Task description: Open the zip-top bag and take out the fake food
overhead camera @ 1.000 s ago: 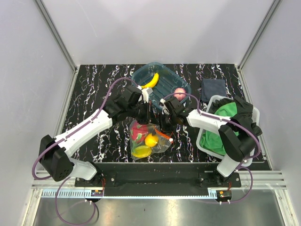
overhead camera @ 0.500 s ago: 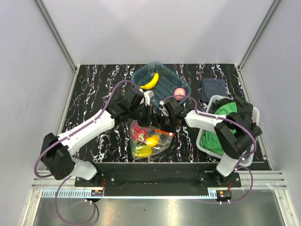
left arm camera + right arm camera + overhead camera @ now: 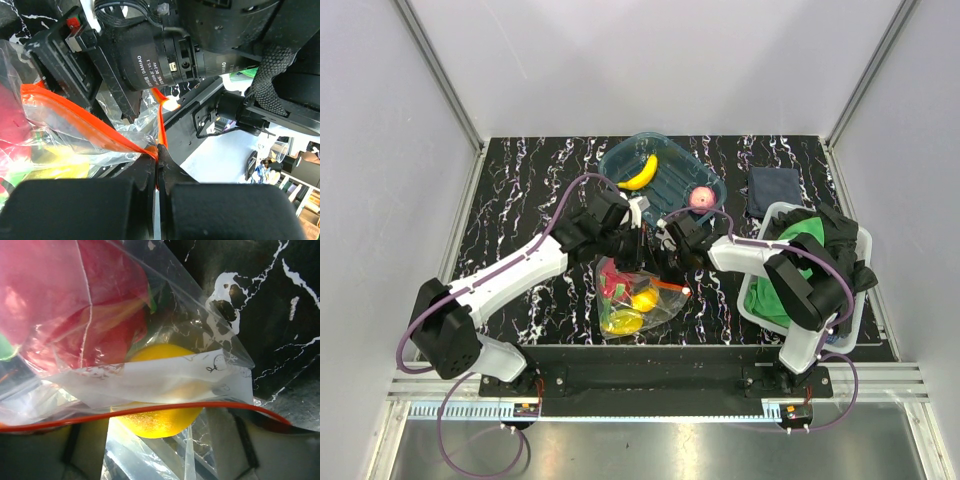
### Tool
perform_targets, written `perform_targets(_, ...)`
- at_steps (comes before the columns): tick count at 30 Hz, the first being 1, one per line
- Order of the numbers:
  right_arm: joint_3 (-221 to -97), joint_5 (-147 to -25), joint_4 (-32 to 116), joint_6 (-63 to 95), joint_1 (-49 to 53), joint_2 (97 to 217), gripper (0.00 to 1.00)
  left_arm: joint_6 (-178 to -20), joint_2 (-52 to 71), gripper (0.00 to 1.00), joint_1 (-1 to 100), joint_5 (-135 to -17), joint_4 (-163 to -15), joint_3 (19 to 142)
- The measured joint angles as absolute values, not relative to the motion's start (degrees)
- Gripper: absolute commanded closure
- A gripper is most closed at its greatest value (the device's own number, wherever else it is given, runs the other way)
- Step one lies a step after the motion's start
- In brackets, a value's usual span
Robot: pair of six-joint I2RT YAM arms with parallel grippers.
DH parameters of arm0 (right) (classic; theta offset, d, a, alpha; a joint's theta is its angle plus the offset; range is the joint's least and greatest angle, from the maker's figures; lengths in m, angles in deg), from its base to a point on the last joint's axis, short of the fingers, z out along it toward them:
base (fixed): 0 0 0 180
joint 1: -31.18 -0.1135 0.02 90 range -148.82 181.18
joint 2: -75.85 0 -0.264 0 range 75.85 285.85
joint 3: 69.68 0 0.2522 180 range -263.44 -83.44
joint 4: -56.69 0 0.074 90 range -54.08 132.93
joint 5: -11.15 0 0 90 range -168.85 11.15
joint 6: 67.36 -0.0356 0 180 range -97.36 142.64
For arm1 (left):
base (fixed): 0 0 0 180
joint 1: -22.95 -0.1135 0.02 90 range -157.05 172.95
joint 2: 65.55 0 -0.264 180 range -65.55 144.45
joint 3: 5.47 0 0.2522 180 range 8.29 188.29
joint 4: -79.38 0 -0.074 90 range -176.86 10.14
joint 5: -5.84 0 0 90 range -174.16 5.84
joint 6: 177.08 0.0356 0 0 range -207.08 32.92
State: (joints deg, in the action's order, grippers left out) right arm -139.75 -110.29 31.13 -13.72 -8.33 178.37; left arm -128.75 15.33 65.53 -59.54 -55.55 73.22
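The zip-top bag (image 3: 658,305) lies near the table's front middle, with a red fruit (image 3: 612,283) and yellow round pieces (image 3: 643,299) inside. My left gripper (image 3: 640,247) is shut on the bag's red-orange zip strip (image 3: 75,112), pinched at the fingertips (image 3: 159,155). My right gripper (image 3: 665,262) is at the bag's mouth and open. In the right wrist view its fingers stand either side of a yellow fruit (image 3: 157,420), with the strip (image 3: 150,409) running across between them and the red fruit (image 3: 65,305) behind. A banana (image 3: 640,172) and a pinkish ball (image 3: 701,196) lie in the teal tray (image 3: 620,155).
A white basket (image 3: 865,240) holding a green cloth (image 3: 780,295) stands at the right, under my right arm. A dark blue cloth (image 3: 772,188) lies behind it. The teal tray sits just beyond both grippers.
Both grippers have shifted slightly toward the near edge. The right gripper is still over the bag's mouth. The zip strip is drawn out more between them.
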Motion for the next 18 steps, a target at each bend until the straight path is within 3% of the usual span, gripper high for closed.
perform_targets(1, -139.7, -110.3, 31.1, -13.7, -8.3, 178.4, 0.43, -128.7, 15.3, 1.00, 65.5, -59.5, -55.9, 73.0)
perform_targets(8, -138.6, -109.7, 31.0, -13.7, -8.4, 177.0, 0.75, -128.7, 15.3, 1.00, 65.7, -59.5, -56.8, 72.1)
perform_targets(12, -138.0, -109.3, 29.9, -12.9, -8.4, 174.2, 0.84, -128.3, 15.0, 1.00, 65.7, -59.8, -56.8, 72.1)
perform_targets(18, -137.3, -108.7, 27.7, -11.0, -8.4, 167.2, 0.89, -127.5, 13.9, 1.00, 65.9, -60.2, -56.7, 73.1)
